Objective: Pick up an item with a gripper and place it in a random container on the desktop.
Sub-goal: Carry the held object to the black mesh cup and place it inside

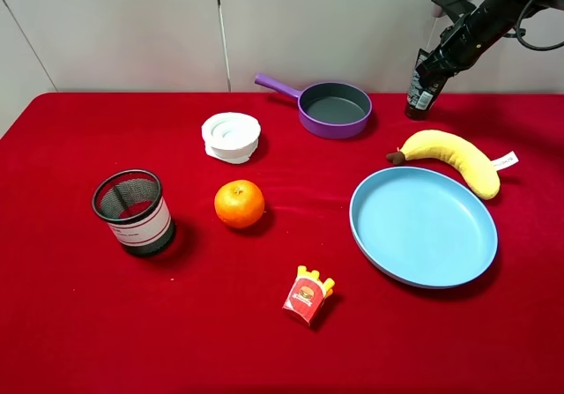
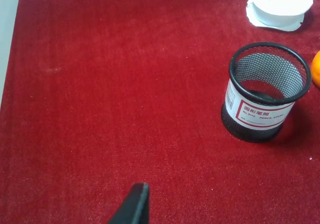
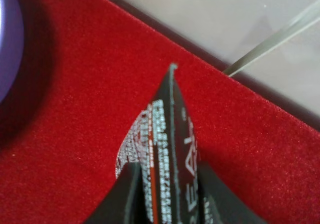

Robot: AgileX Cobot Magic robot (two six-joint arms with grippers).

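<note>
looks like a robot lab bench: a worktop (image 1: 70, 323) draped in red cloth against bare pale wall panels (image 1: 132, 24), play props around the blue plate (image 1: 423, 226), a plush banana (image 1: 454, 156) just behind it, toy fries (image 1: 308, 295) off its near rim, a cabled black robot arm (image 1: 480, 24) beyond it.

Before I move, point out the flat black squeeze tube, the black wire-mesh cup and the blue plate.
flat black squeeze tube (image 1: 422, 100): exterior high view, printed body.
round black wire-mesh cup (image 1: 139, 228): exterior high view, white label band.
round blue plate (image 1: 423, 226): exterior high view, bare centre.
</note>
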